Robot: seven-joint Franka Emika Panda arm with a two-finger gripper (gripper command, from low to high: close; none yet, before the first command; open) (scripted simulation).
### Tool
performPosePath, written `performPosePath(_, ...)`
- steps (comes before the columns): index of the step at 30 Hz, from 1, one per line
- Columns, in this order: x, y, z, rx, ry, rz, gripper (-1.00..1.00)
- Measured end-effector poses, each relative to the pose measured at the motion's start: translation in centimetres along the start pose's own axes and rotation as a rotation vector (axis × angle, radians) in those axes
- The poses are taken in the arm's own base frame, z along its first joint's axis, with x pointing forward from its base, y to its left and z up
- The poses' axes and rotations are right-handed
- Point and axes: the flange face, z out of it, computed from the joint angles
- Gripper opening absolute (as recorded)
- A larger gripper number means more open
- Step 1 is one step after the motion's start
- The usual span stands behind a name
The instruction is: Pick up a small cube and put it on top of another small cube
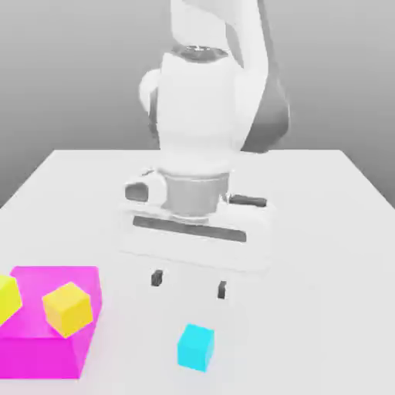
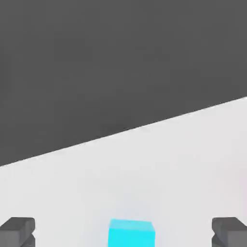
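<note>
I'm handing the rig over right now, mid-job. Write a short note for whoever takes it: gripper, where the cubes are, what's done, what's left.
Gripper: open, holding nothing, hanging above the table with its fingers pointing down.
Cyan cube: on the table, untouched, a little nearer the camera than the gripper in the exterior view; the hand view has it between the two fingertips.
Yellow cubes: one sits on the magenta block at the exterior view's left; a second is at the picture's edge there.
Done: nothing picked yet.
Left: lower over the cyan cube, grasp, lift, and set it on a yellow cube.
</note>
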Motion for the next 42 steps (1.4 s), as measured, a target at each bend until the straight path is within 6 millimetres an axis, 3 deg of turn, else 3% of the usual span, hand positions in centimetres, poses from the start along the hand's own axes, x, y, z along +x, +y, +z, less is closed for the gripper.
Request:
performPosePath(2,-1.0,1.3,3.3,-0.040,-0.038,0.021,0.00)
performPosePath(7,-1.7,2.0,9.3,-0.057,-0.056,0.032,0.00)
performPosePath(8,-1.7,2.2,10.4,-0.058,-0.055,0.032,-1.00)
performPosePath(14,-1.8,2.2,10.9,-0.058,-0.055,0.032,-1.00)
performPosePath(16,-1.7,2.1,9.9,-0.057,-0.056,0.032,-1.00)
performPosePath(21,-1.1,1.9,5.0,-0.059,-0.053,0.056,-1.00)
performPosePath(26,4.4,2.7,1.2,-0.067,-0.040,0.384,-1.00)
performPosePath(31,10.2,4.8,-2.7,-0.073,-0.028,0.759,-1.00)
performPosePath(37,16.0,8.1,-7.8,-0.081,-0.014,1.191,-1.00)
performPosePath(39,16.9,8.8,-7.7,-0.083,-0.010,1.276,-1.00)
performPosePath(42,16.8,9.1,-3.8,-0.084,-0.009,1.297,-1.00)
